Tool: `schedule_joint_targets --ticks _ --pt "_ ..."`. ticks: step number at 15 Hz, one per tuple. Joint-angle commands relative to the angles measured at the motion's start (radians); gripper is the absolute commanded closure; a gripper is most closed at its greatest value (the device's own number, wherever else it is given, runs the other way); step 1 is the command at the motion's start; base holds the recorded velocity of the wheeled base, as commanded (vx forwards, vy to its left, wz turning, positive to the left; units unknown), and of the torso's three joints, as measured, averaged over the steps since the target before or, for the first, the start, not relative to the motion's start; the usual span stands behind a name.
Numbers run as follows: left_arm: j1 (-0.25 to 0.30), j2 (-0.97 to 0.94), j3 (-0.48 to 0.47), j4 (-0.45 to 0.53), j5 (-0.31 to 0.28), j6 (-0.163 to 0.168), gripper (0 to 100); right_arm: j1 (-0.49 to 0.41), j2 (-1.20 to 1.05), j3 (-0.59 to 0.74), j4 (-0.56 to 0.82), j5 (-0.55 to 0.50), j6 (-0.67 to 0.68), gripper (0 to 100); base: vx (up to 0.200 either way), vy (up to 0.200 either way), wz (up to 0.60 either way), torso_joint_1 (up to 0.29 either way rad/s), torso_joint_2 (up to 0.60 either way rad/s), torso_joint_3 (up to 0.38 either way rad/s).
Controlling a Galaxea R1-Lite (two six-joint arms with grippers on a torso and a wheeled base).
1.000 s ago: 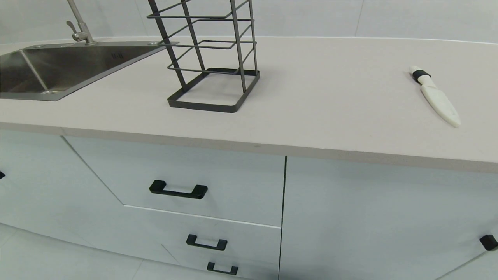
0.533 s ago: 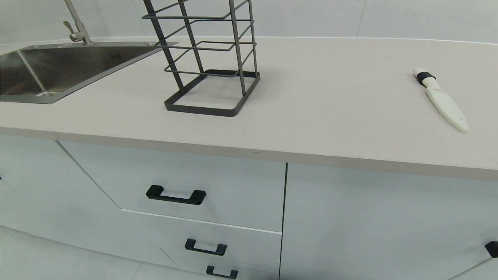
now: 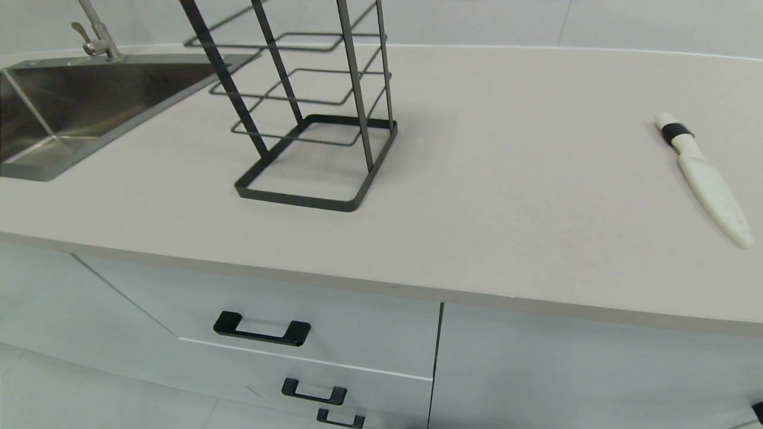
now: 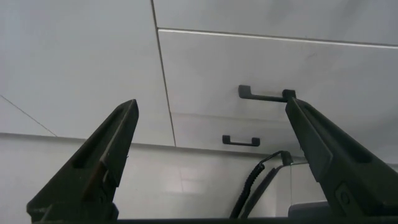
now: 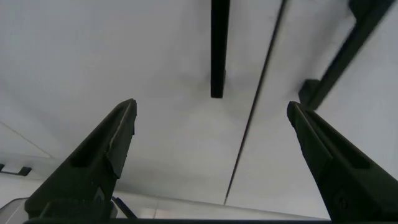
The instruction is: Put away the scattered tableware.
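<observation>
A cream-white knife [image 3: 703, 179] with a black band round its handle lies on a plain pale beige tabletop [image 3: 506, 179], right of a dark grey wire rack [image 3: 296, 201]. Left of the rack, a sink [image 3: 71, 107] and tap [image 3: 98, 44] gleam in silvery steel. Below the rack, pale grey-white cabinet fronts [image 3: 566, 369] carry matte black handles [image 3: 262, 337] and the wall [image 3: 477, 21] behind is off-white, while the left gripper [image 4: 211, 102] and right gripper [image 5: 211, 104] are both dark, near-black.
</observation>
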Motion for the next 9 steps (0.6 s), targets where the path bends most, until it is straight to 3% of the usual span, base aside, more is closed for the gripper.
schedule_joint_targets --ticks 1,7,9 --pt "0.0 0.002 0.0 -0.001 0.0 0.001 0 0.0 0.001 0.0 0.0 0.0 0.0 0 0.0 0.0 0.0 0.207 -0.72 -0.212" --pt "0.0 0.002 0.0 -0.001 0.0 0.001 0 0.0 0.001 0.0 0.0 0.0 0.0 0 0.0 0.0 0.0 0.208 -0.53 -0.198" --pt "0.0 0.002 0.0 -0.001 0.0 0.001 0 0.0 0.001 0.0 0.0 0.0 0.0 0 0.0 0.0 0.0 0.056 -0.46 -0.22"
